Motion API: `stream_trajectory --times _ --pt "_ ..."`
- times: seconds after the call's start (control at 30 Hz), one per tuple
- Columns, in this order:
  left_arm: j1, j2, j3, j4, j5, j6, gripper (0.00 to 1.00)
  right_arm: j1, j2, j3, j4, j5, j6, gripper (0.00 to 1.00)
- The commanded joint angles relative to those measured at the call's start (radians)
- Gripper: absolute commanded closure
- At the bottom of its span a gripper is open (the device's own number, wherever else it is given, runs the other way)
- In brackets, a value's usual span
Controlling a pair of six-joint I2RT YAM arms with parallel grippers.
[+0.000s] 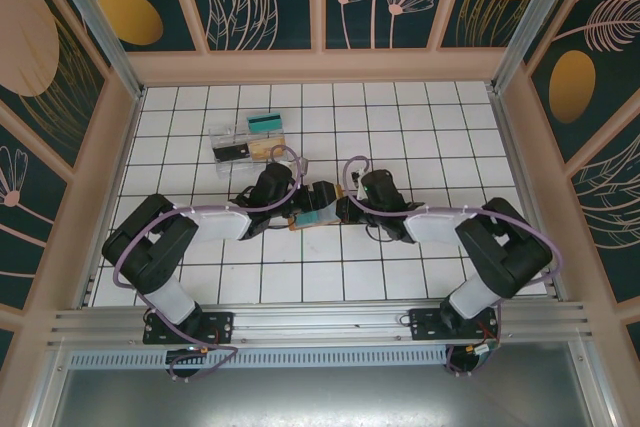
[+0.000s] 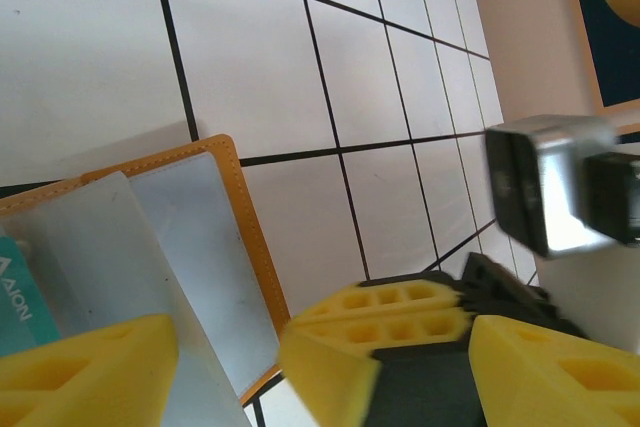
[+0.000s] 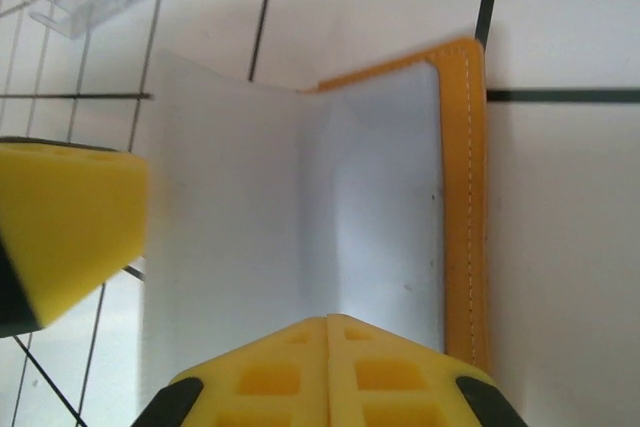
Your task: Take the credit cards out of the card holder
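We count two grippers, one card holder, two teal cards and one clear tray. The card holder (image 3: 380, 207) lies open on the white tiled table (image 1: 400, 117), about midway between the side walls, orange rim showing around its pale blue-grey face. One teal card (image 2: 14, 292) peeks out at the holder's left end. The left gripper (image 1: 300, 211) stands with jaws wide apart and nothing in them, one finger over the pale face and the other off to the right above bare tiles. The right gripper (image 3: 327, 347) has its fingers pressed together at the holder's near right edge (whether a thin flap is pinched, we cannot tell). The tray (image 1: 240, 137) sits farther off, to the left.
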Motion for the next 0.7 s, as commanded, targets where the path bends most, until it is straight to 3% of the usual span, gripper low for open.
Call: stream_trajectory --times 0.0,0.33,0.53,0.67 --pt "-0.007 0.001 0.004 -0.006 0.003 0.003 0.23 0.006 0.062 0.055 0.054 -0.062 -0.011 0.94" --pt "-0.006 -0.024 -0.005 -0.033 -0.013 0.02 0.23 0.069 0.204 0.177 0.039 -0.115 -0.011 0.95" --pt "-0.006 -0.036 -0.012 -0.039 -0.021 0.024 0.23 0.09 0.206 0.204 0.043 -0.126 -0.008 0.95" --pt "-0.006 -0.022 -0.007 -0.035 -0.013 0.023 0.23 0.089 0.195 0.222 -0.015 -0.064 -0.032 0.95"
